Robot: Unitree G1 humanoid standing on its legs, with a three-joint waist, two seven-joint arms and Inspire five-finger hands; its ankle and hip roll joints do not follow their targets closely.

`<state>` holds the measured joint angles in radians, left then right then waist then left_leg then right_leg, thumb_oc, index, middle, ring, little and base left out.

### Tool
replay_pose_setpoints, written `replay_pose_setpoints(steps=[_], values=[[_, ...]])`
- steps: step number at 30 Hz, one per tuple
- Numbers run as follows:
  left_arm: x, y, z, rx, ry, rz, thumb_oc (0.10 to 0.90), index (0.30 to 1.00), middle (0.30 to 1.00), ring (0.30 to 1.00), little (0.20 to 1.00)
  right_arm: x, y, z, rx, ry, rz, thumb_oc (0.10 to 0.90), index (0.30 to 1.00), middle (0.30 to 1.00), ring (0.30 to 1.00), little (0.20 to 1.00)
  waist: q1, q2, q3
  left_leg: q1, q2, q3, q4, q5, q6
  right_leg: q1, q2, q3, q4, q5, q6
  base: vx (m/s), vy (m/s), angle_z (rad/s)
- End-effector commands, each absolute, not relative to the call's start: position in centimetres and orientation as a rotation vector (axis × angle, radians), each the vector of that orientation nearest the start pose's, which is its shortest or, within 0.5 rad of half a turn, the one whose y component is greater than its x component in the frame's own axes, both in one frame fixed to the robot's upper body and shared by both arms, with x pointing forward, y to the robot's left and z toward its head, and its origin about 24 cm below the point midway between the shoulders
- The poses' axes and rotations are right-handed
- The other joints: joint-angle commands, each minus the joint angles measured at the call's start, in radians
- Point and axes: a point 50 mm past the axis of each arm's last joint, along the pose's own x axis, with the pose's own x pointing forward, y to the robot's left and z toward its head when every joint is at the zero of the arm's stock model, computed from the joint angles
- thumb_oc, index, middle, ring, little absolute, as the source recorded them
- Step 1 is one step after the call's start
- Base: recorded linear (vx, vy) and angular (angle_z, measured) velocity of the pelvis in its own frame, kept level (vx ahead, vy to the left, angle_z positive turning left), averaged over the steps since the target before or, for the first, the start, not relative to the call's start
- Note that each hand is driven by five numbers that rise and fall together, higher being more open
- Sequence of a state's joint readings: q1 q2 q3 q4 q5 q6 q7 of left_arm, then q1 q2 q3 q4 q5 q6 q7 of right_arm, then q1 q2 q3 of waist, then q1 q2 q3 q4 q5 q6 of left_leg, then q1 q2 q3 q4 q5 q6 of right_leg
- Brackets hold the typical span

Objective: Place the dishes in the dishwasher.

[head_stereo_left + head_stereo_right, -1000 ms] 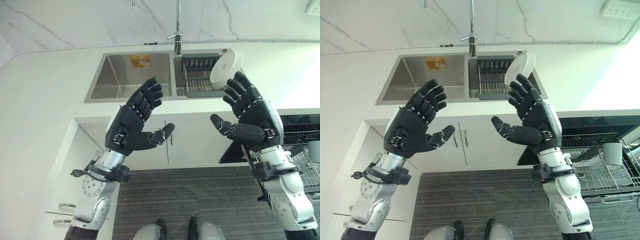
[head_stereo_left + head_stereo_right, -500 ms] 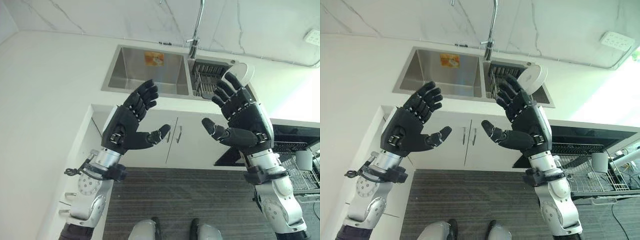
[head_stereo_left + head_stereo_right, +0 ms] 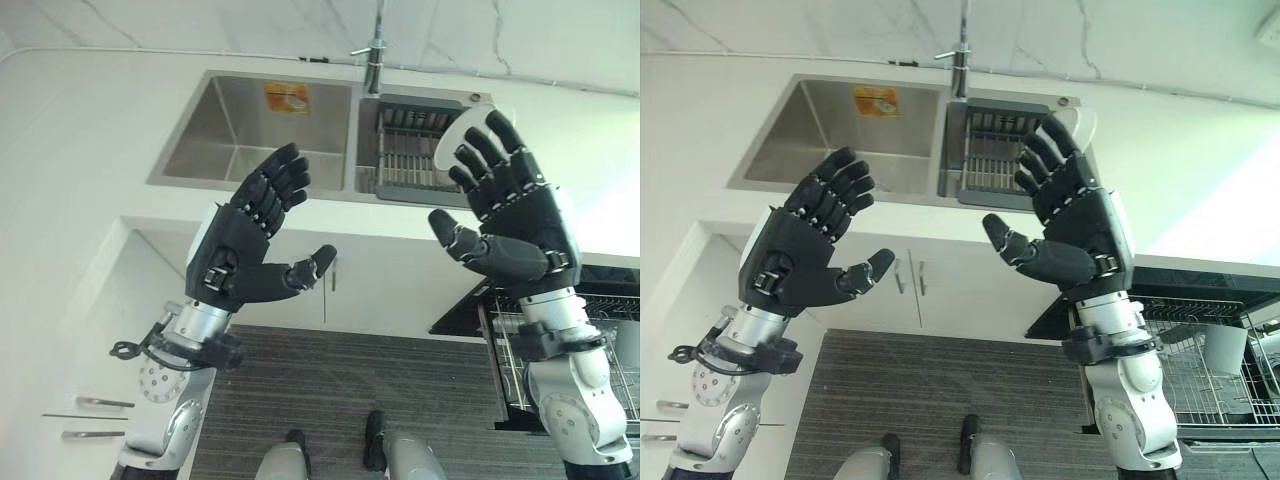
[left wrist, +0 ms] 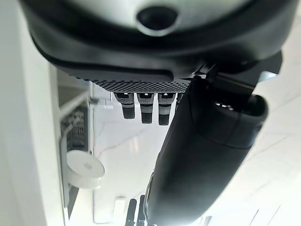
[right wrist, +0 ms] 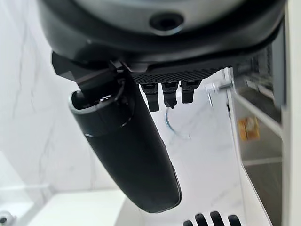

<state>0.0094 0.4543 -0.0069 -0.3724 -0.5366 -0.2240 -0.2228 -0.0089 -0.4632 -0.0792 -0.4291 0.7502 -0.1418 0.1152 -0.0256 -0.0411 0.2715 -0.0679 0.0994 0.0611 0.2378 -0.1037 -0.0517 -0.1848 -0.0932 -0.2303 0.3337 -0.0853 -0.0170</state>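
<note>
A white plate (image 3: 446, 150) stands on edge in the wire rack (image 3: 398, 152) in the sink's right basin, partly hidden behind my right hand; the left wrist view shows this plate (image 4: 85, 169) too. Both hands are raised in front of the counter with palms facing each other. My left hand (image 3: 240, 255) is open and holds nothing. My right hand (image 3: 520, 225) is open and holds nothing. The dishwasher's pulled-out wire rack (image 3: 1200, 385) sits low at the right, below my right arm, with a pale cup (image 3: 1225, 346) in it.
The steel sink's left basin (image 3: 235, 135) bears an orange sticker (image 3: 286, 97). A faucet (image 3: 373, 62) rises behind the basins. White cabinet doors (image 3: 375, 290) lie under the white counter (image 3: 80, 140), above a dark striped floor (image 3: 350, 390).
The whole picture has shifted, so the camera moved. Both hands stay raised and open, about the same distance apart, and nothing was grasped.
</note>
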Motion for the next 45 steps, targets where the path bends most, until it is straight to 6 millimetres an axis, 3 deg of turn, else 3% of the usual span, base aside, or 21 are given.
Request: replay_pose_setpoints(steps=[1,8,16,24,39,45], values=[[22.1,17.6,19.2,-0.093,-0.794,-0.451,0.8,0.9,0.9,0.9,0.9,22.0,-20.7,21.0,0.218,-0.789,0.281,0.8,0.9,0.9,0.9,0.9,-0.023,0.011,-0.131,0.077,0.022,0.125,0.062,-0.162,0.005,-0.004,-0.07,-0.019,-0.034,0.005,0.131,0.01,-0.087,0.65],[22.4,17.6,18.8,-0.09,-0.793,-0.405,0.8,0.9,0.9,0.9,0.9,22.9,-21.3,19.9,0.195,-0.723,0.165,0.8,0.9,0.9,0.9,0.9,-0.037,0.025,-0.126,0.016,0.0,0.099,0.062,-0.145,0.012,0.01,-0.058,0.001,-0.034,-0.011,0.135,0.01,0.098,0.33],[23.5,17.4,18.9,-0.074,-0.75,-0.425,0.8,0.9,0.9,0.9,0.9,24.2,-23.0,18.0,0.251,-0.604,-0.013,0.8,0.9,0.9,0.9,0.9,-0.039,-0.003,-0.126,0.033,0.006,0.124,0.062,-0.166,0.019,0.017,-0.107,-0.05,-0.034,0.012,0.165,0.02,0.073,0.03],[24.4,16.7,19.0,-0.054,-0.715,-0.446,0.8,0.9,0.9,0.9,0.9,25.9,-25.5,19.2,0.232,-0.625,-0.182,0.8,0.9,0.9,0.9,0.9,-0.013,-0.02,-0.127,0.057,0.001,0.132,0.062,-0.186,0.039,0.03,-0.12,-0.065,-0.034,0.02,0.173,0.02,0.001,-0.03],[25.1,16.3,18.8,-0.044,-0.677,-0.488,0.8,0.9,0.9,0.9,0.9,29.1,-28.6,20.1,0.283,-0.545,-0.296,0.8,0.9,0.9,0.9,0.9,0.032,-0.027,-0.16,0.075,0.01,0.118,0.062,-0.183,0.03,0.092,-0.102,-0.076,-0.034,-0.018,0.147,0.04,-0.031,-0.01],[25.0,16.9,18.9,-0.064,-0.697,-0.447,0.8,0.9,0.9,0.9,0.9,29.6,-28.9,20.5,0.251,-0.526,-0.269,0.8,0.9,0.9,0.9,0.9,0.041,-0.03,-0.161,0.11,0.05,0.172,0.062,-0.151,0.006,0.134,-0.061,-0.099,-0.034,-0.062,0.101,0.06,-0.155,0.08]])
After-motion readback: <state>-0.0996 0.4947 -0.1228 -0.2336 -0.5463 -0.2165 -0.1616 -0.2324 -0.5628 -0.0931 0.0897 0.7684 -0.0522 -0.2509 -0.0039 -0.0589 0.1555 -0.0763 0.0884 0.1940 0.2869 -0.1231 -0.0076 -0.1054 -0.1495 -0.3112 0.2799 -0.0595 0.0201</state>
